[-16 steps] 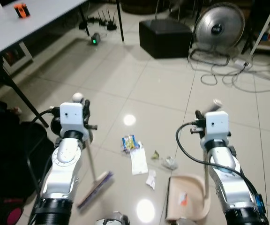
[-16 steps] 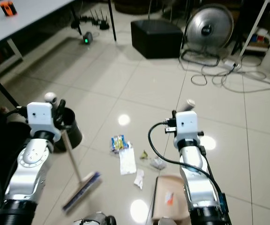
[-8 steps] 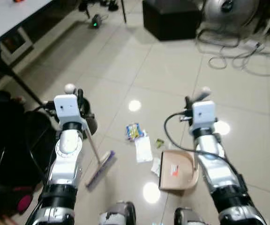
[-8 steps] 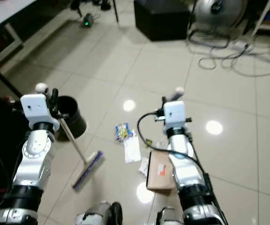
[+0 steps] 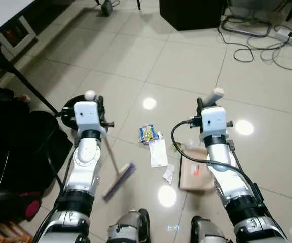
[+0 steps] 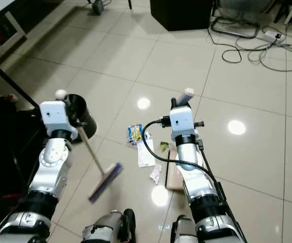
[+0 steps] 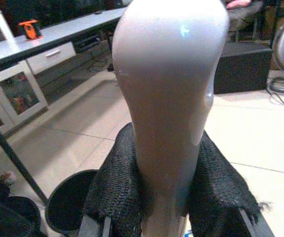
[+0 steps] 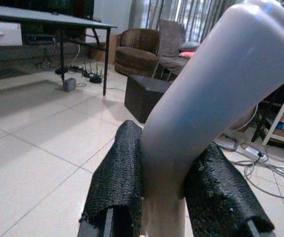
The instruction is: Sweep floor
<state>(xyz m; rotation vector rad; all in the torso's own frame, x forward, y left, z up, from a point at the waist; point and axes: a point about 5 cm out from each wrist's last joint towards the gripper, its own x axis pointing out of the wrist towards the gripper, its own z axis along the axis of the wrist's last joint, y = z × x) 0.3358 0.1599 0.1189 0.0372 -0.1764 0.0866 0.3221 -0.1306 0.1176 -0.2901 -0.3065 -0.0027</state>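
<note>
My left gripper (image 5: 92,103) is shut on the white top of the broom handle (image 7: 169,98), with black padded fingers (image 7: 116,197) on both sides of it. The handle slants down to the purple brush head (image 5: 119,181) on the tiles. My right gripper (image 5: 209,103) is shut on the dustpan's grey handle (image 8: 206,108). The beige dustpan (image 5: 193,174) lies flat on the floor below it, with a scrap inside. Litter lies between brush and pan: a blue and yellow packet (image 5: 148,133), a white paper (image 5: 158,153), a crumpled white bit (image 5: 168,173).
A black round bin (image 6: 78,114) stands just behind my left gripper. A black bag (image 5: 14,152) and table legs (image 5: 19,81) are on the left. Cables (image 5: 267,45) and a black box (image 5: 191,7) lie far ahead. My feet (image 5: 130,230) are at the bottom edge.
The camera has tipped down and moved forward. The dustpan has slid forward until its mouth is beside the litter. The broom stays in my left gripper at about the same spot left of the paper.
</note>
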